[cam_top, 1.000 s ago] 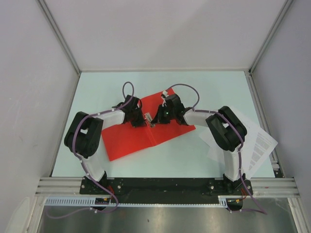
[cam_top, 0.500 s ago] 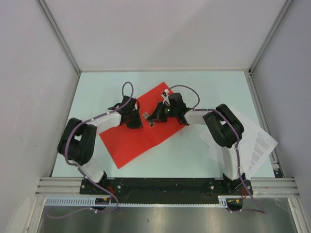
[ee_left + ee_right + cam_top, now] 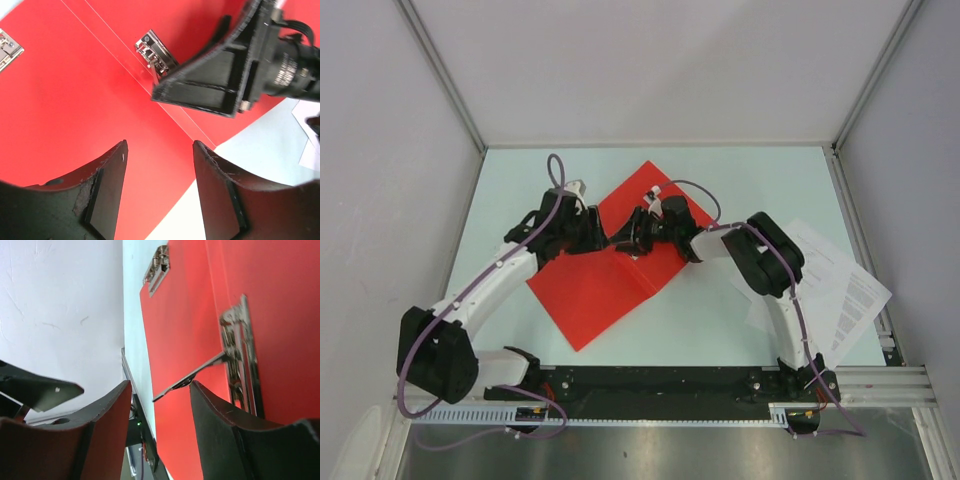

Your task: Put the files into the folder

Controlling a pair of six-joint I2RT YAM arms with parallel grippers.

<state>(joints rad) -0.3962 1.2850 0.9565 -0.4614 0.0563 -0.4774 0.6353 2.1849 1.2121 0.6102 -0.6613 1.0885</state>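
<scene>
The red folder (image 3: 610, 275) lies open and flat in the middle of the table, its metal clip (image 3: 157, 52) near the spine fold. The clip's lever (image 3: 200, 374) stands raised off the folder. My left gripper (image 3: 607, 240) hovers open over the folder's left leaf (image 3: 75, 110), nothing between its fingers. My right gripper (image 3: 632, 238) faces it over the spine, also open, its right fingertip just beside the raised lever. The files (image 3: 830, 285), white printed sheets, lie spread at the table's right edge, beyond my right arm.
A second metal clip (image 3: 157, 265) sits at the folder's far edge. Aluminium frame rails (image 3: 450, 90) and white walls enclose the table on three sides. The two grippers are almost touching; the right one (image 3: 225, 75) fills the upper right of the left wrist view.
Both grippers have gone from shut to open. My left arm has stretched out, its elbow dropping toward the near left corner. The right gripper has shifted slightly left along the spine.
</scene>
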